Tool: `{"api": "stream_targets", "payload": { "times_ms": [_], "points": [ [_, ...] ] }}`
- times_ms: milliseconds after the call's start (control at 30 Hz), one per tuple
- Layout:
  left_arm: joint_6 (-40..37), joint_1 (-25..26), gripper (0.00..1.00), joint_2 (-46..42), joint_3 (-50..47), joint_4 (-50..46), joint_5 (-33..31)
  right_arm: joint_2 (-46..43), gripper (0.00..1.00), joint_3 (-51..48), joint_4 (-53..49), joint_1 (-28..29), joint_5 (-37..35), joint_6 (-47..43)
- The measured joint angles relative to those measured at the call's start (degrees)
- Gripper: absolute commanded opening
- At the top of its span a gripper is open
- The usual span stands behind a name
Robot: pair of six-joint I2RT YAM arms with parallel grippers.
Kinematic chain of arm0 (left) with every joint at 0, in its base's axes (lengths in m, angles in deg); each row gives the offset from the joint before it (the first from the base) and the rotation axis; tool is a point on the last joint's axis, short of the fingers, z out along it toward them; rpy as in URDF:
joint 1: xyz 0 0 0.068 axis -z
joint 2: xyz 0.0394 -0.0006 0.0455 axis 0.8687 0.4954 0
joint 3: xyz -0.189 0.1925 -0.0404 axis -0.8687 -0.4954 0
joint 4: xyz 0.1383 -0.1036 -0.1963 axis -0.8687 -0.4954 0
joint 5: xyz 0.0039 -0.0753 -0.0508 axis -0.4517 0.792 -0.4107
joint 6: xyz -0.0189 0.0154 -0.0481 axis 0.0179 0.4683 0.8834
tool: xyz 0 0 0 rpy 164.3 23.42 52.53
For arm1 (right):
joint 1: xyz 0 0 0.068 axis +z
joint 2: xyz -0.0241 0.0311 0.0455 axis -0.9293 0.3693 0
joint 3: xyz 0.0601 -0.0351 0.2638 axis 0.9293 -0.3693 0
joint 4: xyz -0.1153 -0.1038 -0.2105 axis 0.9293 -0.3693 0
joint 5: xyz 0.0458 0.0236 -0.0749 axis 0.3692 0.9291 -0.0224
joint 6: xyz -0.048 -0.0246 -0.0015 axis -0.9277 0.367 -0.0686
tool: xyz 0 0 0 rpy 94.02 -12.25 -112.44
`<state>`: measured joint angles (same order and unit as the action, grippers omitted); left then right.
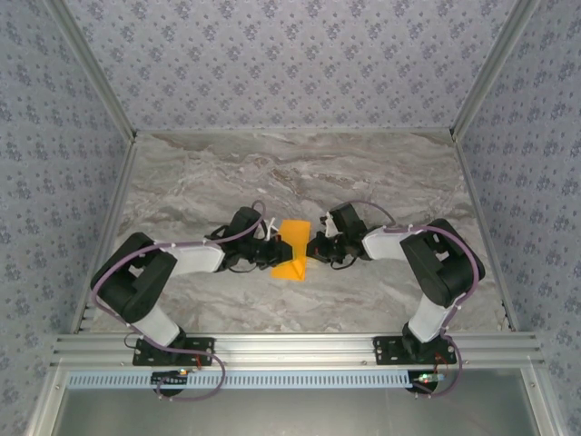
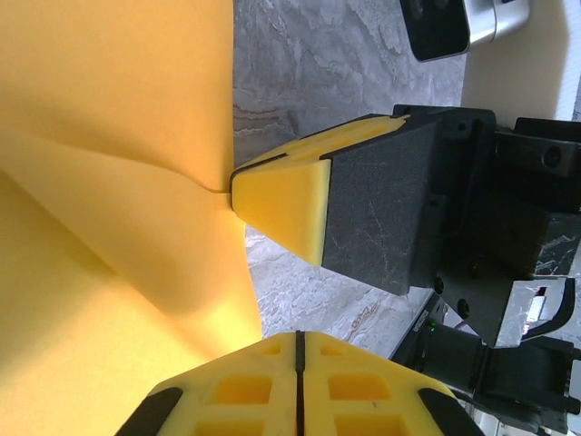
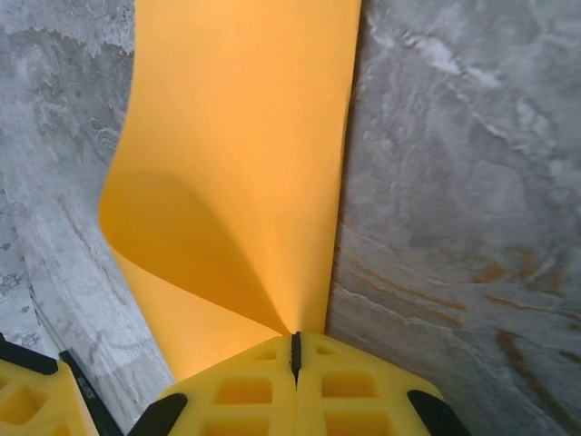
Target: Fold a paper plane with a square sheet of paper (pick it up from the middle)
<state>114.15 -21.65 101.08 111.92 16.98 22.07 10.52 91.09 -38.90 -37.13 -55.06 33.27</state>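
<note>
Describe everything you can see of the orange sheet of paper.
The thin bright orange sheet of paper is plain, unmarked and matte. It sits mid-table on the grey marbled tabletop, bowed upward rather than flat, with soft folds running to one pinch point. The right pincer is shut on one edge; the left pincer is opening beside the sheet.

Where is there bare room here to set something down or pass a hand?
Free: the whole far table between the orange sheet and the back wall, including both far corners. A narrower bare strip runs between the sheet and the near rail. Crowded: the centre, where left gripper and right gripper flank the sheet.
</note>
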Motion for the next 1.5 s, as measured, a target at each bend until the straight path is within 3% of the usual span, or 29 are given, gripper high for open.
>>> {"api": "stream_targets", "payload": {
  "times_ms": [633, 1500],
  "points": [
    [-0.42, 0.0, 0.1, 6.32, 4.07, -0.09, 0.2, 0.04, 0.02, 2.45, -2.6, -0.87, -0.39, -3.41],
    [-1.51, 0.0, 0.1, 8.37, 4.72, -2.34, -0.02, 3.02, 0.02, 4.07, -2.56, -1.2, 0.09, -4.24]
  ]
}}
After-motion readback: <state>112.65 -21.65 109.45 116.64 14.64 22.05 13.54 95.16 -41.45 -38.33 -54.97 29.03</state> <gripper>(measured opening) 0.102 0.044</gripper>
